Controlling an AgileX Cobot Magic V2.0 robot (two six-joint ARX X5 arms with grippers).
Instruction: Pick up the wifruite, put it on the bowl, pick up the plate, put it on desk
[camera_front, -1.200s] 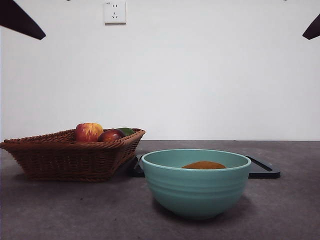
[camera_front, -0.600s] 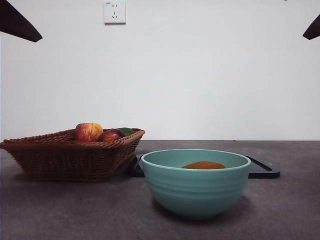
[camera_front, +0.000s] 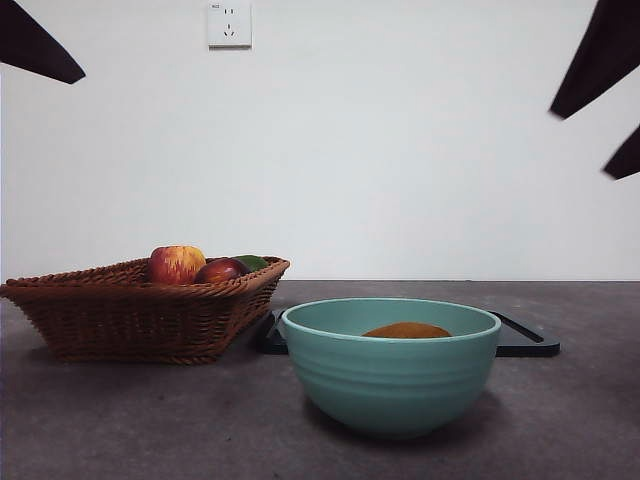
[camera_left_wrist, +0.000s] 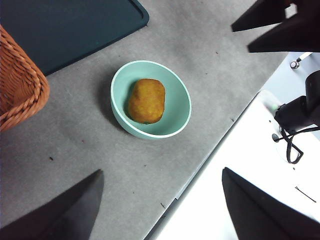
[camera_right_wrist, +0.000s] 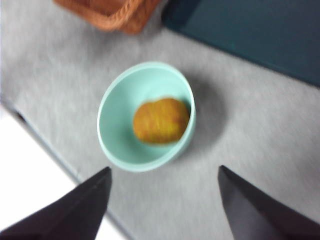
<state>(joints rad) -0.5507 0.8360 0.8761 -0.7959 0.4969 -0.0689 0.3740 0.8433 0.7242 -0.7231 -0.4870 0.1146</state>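
Note:
The brown-golden wifruite (camera_front: 407, 330) lies inside the teal bowl (camera_front: 392, 385) near the front of the desk (camera_front: 150, 430). Both wrist views look straight down on the wifruite (camera_left_wrist: 146, 100) (camera_right_wrist: 161, 120) in the bowl (camera_left_wrist: 120, 82) (camera_right_wrist: 112, 130). The plate (camera_front: 527, 342), a flat dark tray, lies on the desk right behind the bowl. My right gripper (camera_front: 580, 145) hangs open high at the right, well above the bowl. My left gripper (camera_left_wrist: 161, 172) is also open and high up, showing only as a black tip (camera_front: 40, 50) at the top left. Neither holds anything.
A wicker basket (camera_front: 130, 310) stands at the left with a streaked apple (camera_front: 177, 264) and a dark red fruit (camera_front: 221, 271) in it, touching the plate's left end. The desk's near edge (camera_left_wrist: 200, 170) runs close to the bowl.
The right gripper has come down and inward at the top right, from a small tip to both jaws in view. Bowl, wifruite and plate have not moved.

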